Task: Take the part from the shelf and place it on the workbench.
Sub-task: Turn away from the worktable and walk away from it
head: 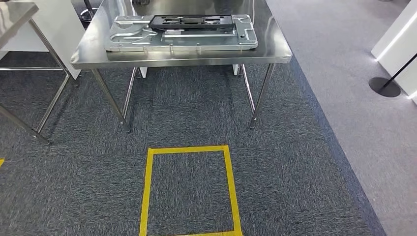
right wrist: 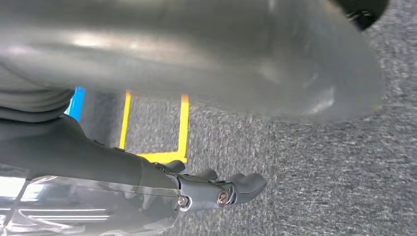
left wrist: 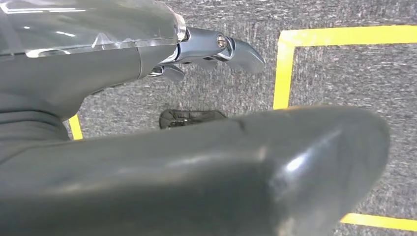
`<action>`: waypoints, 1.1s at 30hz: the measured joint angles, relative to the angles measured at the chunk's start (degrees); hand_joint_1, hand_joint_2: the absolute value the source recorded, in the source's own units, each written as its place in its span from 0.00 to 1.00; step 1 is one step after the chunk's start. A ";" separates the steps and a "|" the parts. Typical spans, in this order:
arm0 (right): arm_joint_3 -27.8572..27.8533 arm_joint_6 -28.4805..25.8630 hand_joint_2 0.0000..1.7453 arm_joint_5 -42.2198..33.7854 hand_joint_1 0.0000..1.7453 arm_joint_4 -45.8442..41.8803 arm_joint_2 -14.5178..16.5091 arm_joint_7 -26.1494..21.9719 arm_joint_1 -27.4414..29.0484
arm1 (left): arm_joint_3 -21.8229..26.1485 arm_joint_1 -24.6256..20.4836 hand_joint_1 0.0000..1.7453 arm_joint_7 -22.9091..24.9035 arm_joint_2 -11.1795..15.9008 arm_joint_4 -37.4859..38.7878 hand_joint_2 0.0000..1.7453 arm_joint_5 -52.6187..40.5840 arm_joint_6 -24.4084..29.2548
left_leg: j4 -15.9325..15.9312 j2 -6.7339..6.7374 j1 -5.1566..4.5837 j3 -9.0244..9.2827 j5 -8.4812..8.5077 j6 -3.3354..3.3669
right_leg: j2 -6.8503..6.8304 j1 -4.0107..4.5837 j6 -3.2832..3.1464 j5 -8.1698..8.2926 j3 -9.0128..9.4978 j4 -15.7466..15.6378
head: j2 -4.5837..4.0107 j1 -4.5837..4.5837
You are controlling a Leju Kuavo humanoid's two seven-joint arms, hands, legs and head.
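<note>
The part (head: 182, 33), a grey metal plate with a black frame on it, lies flat on the steel workbench (head: 275, 46) at the far side. Both hands hang over the carpet, left hand (left wrist: 206, 54) and right hand (right wrist: 216, 189), fingers loosely spread and holding nothing.

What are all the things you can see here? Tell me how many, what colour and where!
Workbench: one, shiny steel, straight ahead past the yellow square.
Metal plate: one, silver-grey, flat on the workbench.
Black part: one, black, lying on the metal plate.
Second table: one, steel, at the far left, partly in view.
Yellow tape square: one, yellow, on the carpet in front of the workbench.
Carpet: dark grey-blue, with a lighter grey strip on the right.
Post base: one, black round disc, on the lighter floor at the right.
White furniture: white, at the right edge.
Left hand: one, dark grey, hanging above the carpet, holding nothing.
Right hand: one, dark grey, hanging above the carpet, holding nothing.
</note>
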 joint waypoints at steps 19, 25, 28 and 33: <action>-2.81 0.57 1.00 -2.50 0.00 0.00 -0.38 -1.28 0.11 | 2.04 -0.23 0.00 1.40 0.23 0.00 1.00 1.44 1.92 | 0.78 -0.06 0.26 -2.13 1.12 0.07 | 0.94 -1.85 2.38 -0.34 -0.20 0.37 | 0.00 0.00; 0.46 0.28 1.00 -5.38 0.00 -0.10 -0.49 -1.46 0.59 | 1.02 0.48 0.00 1.88 0.50 -0.08 1.00 4.23 2.44 | 0.68 -0.07 0.44 -2.15 1.28 -0.20 | 0.94 -1.68 2.08 -0.32 -0.32 0.50 | 0.00 0.00; 3.76 -0.01 0.75 -8.93 0.00 -0.36 -0.73 -1.32 1.10 | -0.93 0.99 0.00 2.75 0.60 -0.20 0.75 6.56 2.82 | 0.68 -0.07 0.44 -2.19 1.29 -0.22 | 0.94 -1.69 2.06 -0.31 -0.35 0.53 | 0.00 0.00; 9.68 -0.47 0.00 -15.12 0.00 -1.06 -1.35 -0.65 2.08 | -5.04 1.87 0.00 4.32 0.75 -0.86 0.00 10.56 3.61 | 0.71 -0.06 0.43 -2.24 1.30 -0.22 | 0.94 -1.71 2.04 -0.30 -0.38 0.53 | 0.00 0.00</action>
